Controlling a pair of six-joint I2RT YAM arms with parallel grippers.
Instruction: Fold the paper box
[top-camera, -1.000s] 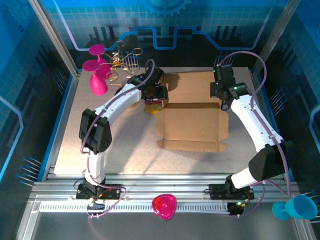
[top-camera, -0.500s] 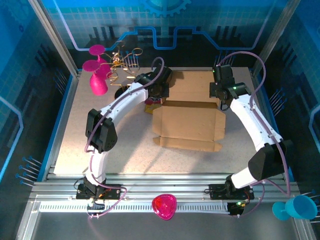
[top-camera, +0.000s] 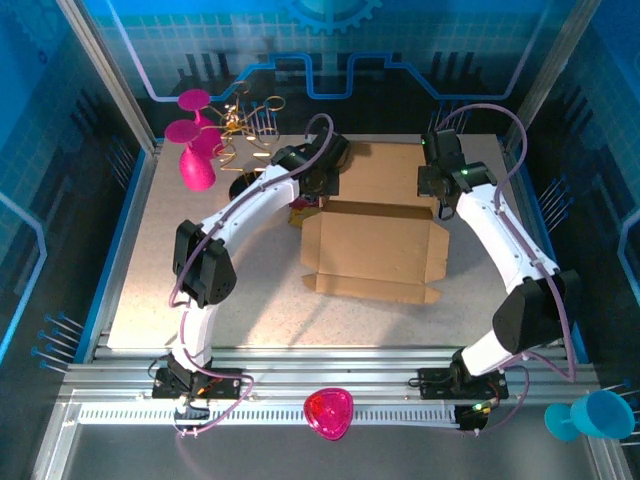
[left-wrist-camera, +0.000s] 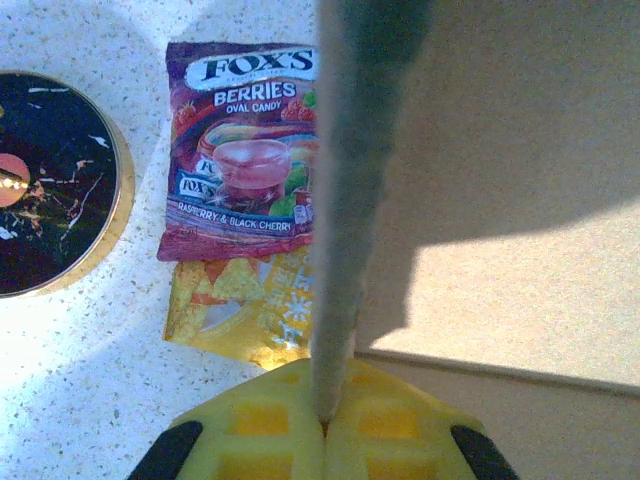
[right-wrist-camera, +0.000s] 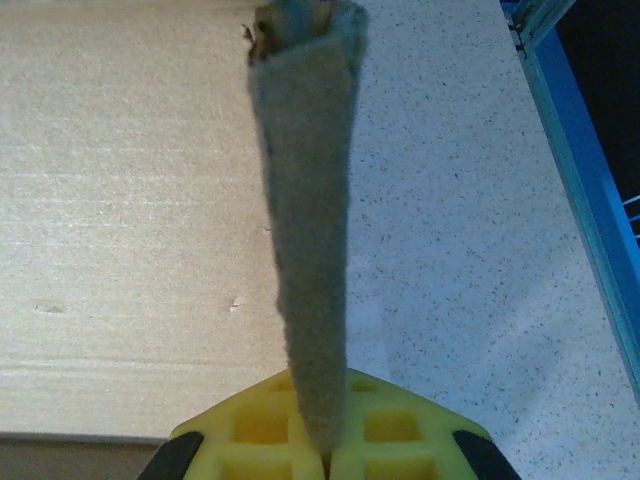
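Top external: the paper box (top-camera: 375, 250) lies open on the table (top-camera: 200, 290), between both arms. Left gripper (left-wrist-camera: 322, 425): fingers clamped on an upright cardboard edge, apparently the box's left flap. A berry candy packet (left-wrist-camera: 245, 150) and a yellow snack packet (left-wrist-camera: 235, 315) lie just beside it. Right gripper (right-wrist-camera: 322, 445): fingers likewise clamped on cardboard.

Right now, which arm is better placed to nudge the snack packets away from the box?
Left. The left gripper clamps the paper box edge right beside the Fox's Berries packet and yellow packet; the right gripper clamps the opposite edge, across the box.
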